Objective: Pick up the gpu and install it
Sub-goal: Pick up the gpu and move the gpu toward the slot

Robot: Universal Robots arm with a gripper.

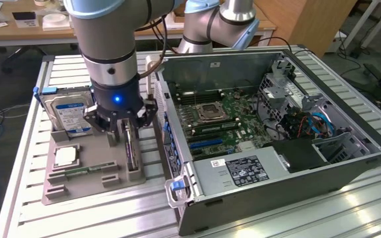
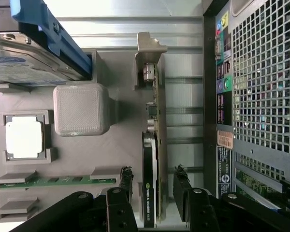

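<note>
You have the gripper [image 2: 153,170] poised over the gpu [image 2: 149,154] standing on edge in the grey tray [image 2: 118,72], jaws wide, straddling it without contact

robotics lab: aluminium bench [image 1: 78,218], open pc case [image 1: 277,194], wooden desk [image 1: 25,33]

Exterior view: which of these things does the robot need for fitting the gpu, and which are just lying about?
Part of the job: gpu, on edge in the tray; open fingers either side of it; open computer case.
Lying about: hard drive; processor chip; memory stick, all in the tray.
</note>
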